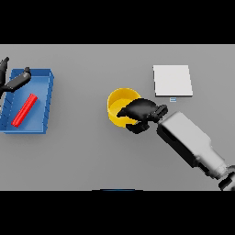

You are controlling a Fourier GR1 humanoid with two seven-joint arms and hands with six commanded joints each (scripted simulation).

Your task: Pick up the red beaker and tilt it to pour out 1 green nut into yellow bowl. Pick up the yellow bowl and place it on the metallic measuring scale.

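The right hand [141, 111] is reaching over the near right rim of the yellow bowl [120, 102], which is sitting on the table [92, 151] around its middle, and its fingers are curling round that rim in a grasp. The bowl is not yet sitting on the metallic measuring scale [172, 81], which is lying just beyond it toward the far right, so the lift and placing are left, I judge; whether a green nut is inside is hidden. The left hand [13, 81] is hovering with fingers relaxed over the blue tray [46, 98] at the left edge, where the red beaker [24, 110] is lying on its side.
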